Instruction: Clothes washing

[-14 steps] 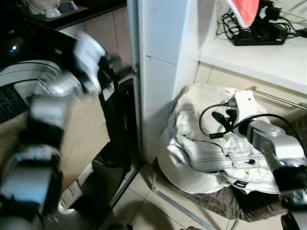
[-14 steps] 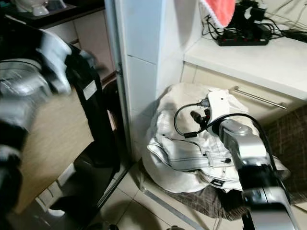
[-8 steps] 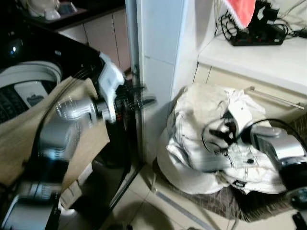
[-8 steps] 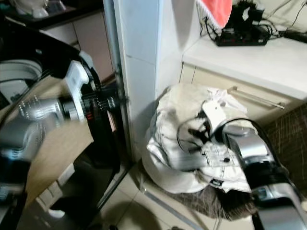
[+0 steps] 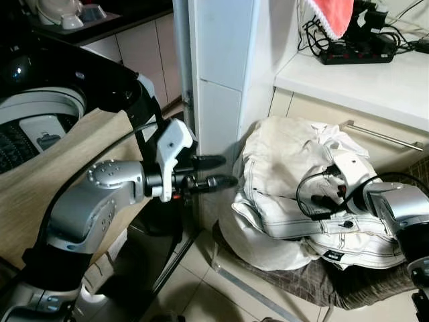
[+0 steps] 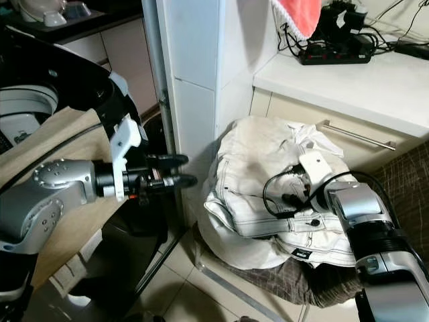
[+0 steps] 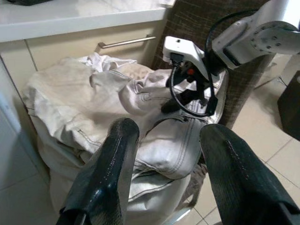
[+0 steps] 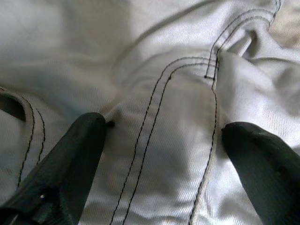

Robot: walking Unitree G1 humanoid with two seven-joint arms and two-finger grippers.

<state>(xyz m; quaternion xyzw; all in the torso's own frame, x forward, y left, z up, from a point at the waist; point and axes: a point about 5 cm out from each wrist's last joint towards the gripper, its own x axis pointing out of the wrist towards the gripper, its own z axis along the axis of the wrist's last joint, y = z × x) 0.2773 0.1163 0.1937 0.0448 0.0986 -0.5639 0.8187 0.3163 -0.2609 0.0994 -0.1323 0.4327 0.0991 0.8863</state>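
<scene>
A pile of white stitched clothes [image 5: 285, 168] lies on a brown woven seat [image 5: 315, 285] against the cabinet. My right gripper [image 5: 320, 200] rests low on the pile, open, its two fingers [image 8: 82, 140] spread wide over a seamed fold of white fabric [image 8: 159, 122]. Left of the pile, my left gripper [image 5: 226, 172] hovers in the air in front of the white pillar, open and holding nothing, fingertips pointing at the clothes. The left wrist view looks between its fingers [image 7: 119, 154] at the pile [image 7: 84, 103] and the right arm [image 7: 262, 33]. The top-loading washing machine [image 5: 40, 114] stands at far left, black lid raised.
A beige board leans against the washer's front. The white tiled pillar [image 5: 221, 67] separates washer and pile. Above the pile are a counter [image 5: 362, 80] with a power strip [image 5: 355, 54], a hanging pink cloth [image 5: 332, 13] and a drawer handle [image 5: 382, 134].
My left arm has swung from over the washer to the right, its gripper now pointing at the pile. The right gripper has dropped lower onto the white clothes.
</scene>
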